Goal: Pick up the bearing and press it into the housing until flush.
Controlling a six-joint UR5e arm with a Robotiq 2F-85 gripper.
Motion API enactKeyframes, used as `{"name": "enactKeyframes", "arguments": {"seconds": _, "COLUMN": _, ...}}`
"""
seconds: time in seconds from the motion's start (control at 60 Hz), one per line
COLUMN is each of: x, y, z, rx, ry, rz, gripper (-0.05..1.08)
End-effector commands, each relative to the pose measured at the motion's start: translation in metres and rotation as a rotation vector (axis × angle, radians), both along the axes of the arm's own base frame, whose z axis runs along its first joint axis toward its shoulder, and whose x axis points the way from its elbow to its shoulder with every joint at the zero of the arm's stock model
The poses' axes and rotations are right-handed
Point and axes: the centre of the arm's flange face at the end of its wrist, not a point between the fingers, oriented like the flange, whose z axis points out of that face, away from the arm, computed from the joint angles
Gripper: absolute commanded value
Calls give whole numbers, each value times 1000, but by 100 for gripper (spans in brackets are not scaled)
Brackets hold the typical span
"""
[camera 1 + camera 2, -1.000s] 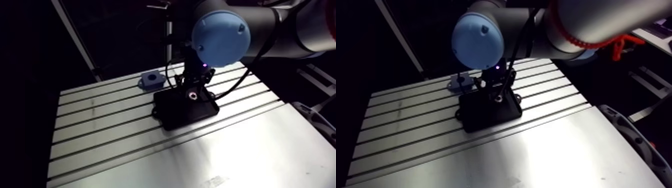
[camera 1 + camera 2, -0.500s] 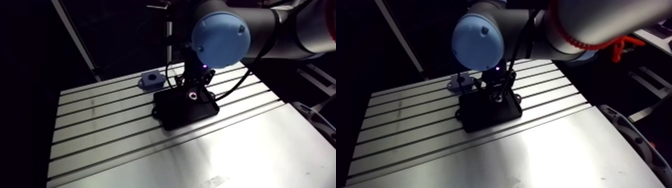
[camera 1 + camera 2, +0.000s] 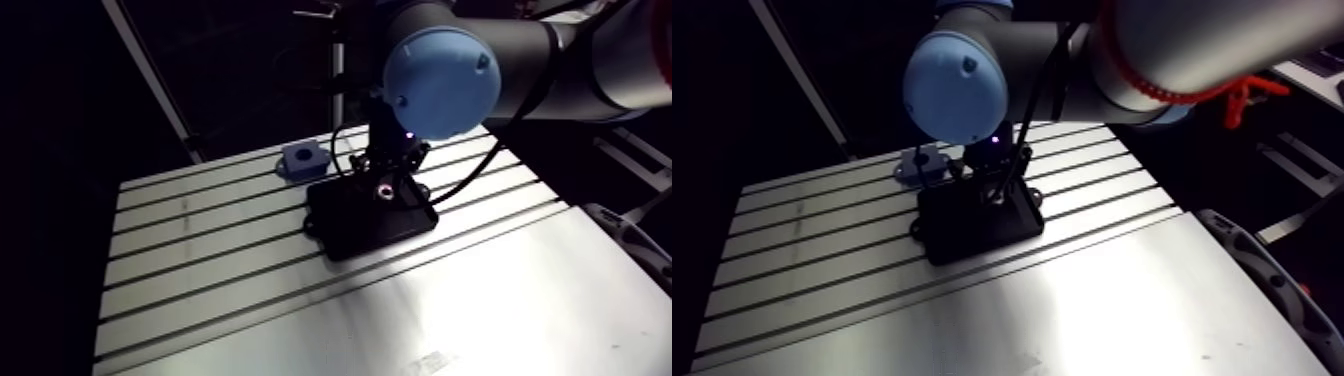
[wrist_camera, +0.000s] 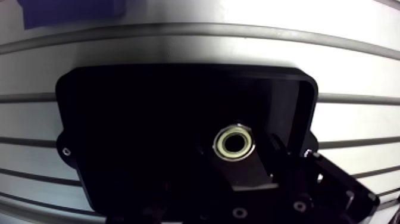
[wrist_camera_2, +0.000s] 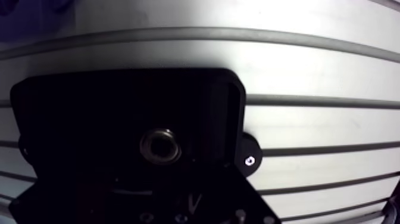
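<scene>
Bearing [image 4: 234,143] lay flat, bore up, on the floor of the black tray [image 4: 119,131], toward one end wall. It was a small pale ring with a metallic rim. The jaws hung low over the tray with the bearing just ahead of them (wrist view). They were black against black there, so I could not tell whether they were spread or closed, or whether they touched the ring.

Housing [image 3: 304,158], a blue block, stood on the worktop [image 3: 200,270] beyond the tray's far corner, apart from it.

Judged step: pick not yet secured — bearing down in the tray, nothing raised.

Handling, by its look: light, rigid, smooth-sided, so likely to slip or skate on the tray floor if nudged off-centre. Best taken across the outer race, on opposite sides and square to it. It should be kept level — a tilted ring would probably cock in the housing's bore rather than seat flush.
</scene>
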Motion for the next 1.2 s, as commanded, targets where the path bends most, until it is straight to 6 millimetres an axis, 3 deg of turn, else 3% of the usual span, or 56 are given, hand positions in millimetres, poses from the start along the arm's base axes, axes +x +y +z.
{"name": "enactKeyframes", "arguments": {"seconds": 0.017, "x": 0, "y": 0, "z": 0, "rx": 0, "ry": 1, "rz": 0, "gripper": 46}}
{"name": "enactKeyframes", "arguments": {"seconds": 1.2, "x": 1, "y": 5, "z": 0, "rx": -2, "ry": 0, "rz": -8, "gripper": 61}}
